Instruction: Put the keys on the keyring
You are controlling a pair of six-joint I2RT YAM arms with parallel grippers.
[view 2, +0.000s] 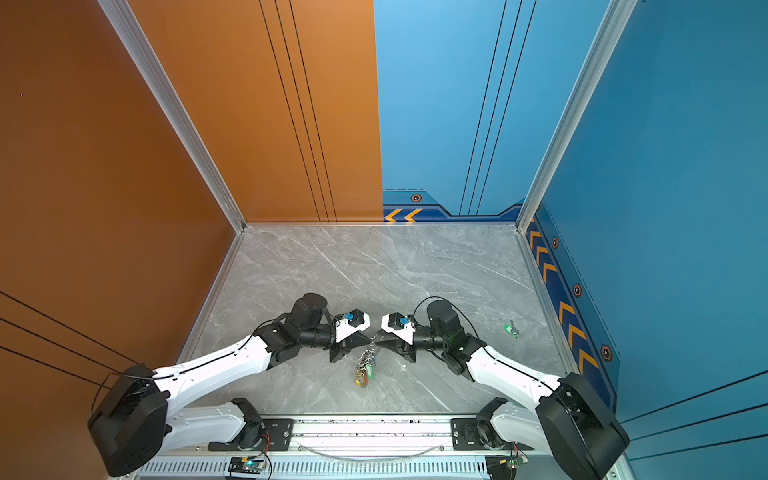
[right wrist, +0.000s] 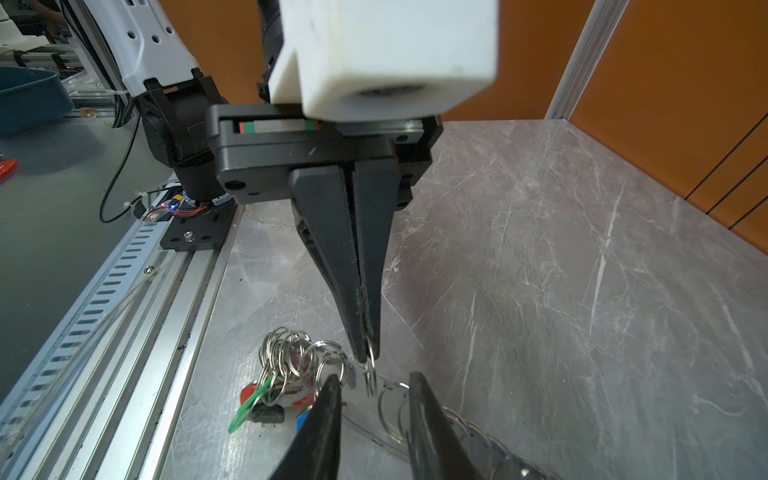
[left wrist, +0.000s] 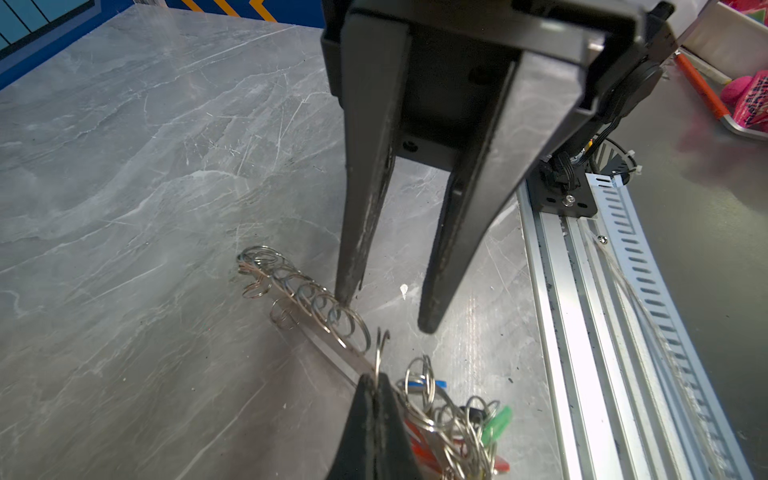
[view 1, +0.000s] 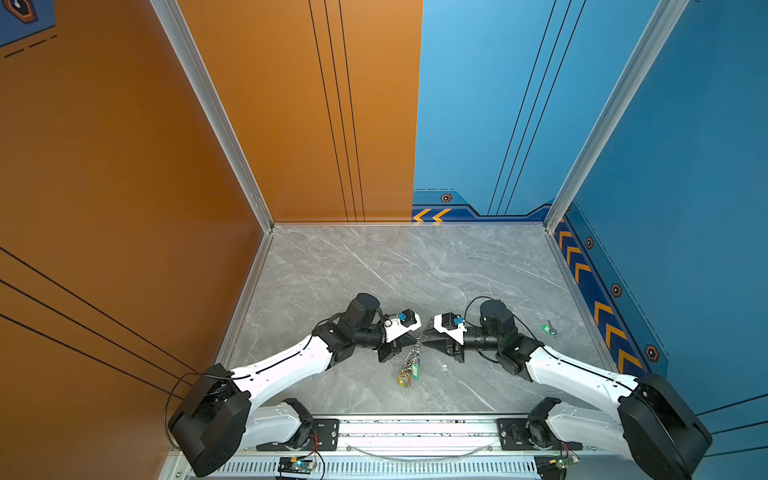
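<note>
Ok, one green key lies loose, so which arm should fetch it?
Probably right: the green key lies on its side, the right gripper is open, and the left gripper is shut on the keyring.

The grey marble-patterned desk [view 1: 374, 266] is enclosed on three sides. In both top views, orange wall panels [view 1: 104, 166] crossed by thin black lines are noted from 9 to 12 o'clock, and blue wall panels [view 1: 685, 166] from 12 to 3 o'clock. Aluminium corner posts [view 1: 208, 104] are fitted at 11 and 1 o'clock. An orange chevron strip [view 1: 590, 291] is recorded along the blue base. A slotted aluminium rail [view 1: 415, 432] is mounted at 6 o'clock. Lighting is even.
</note>
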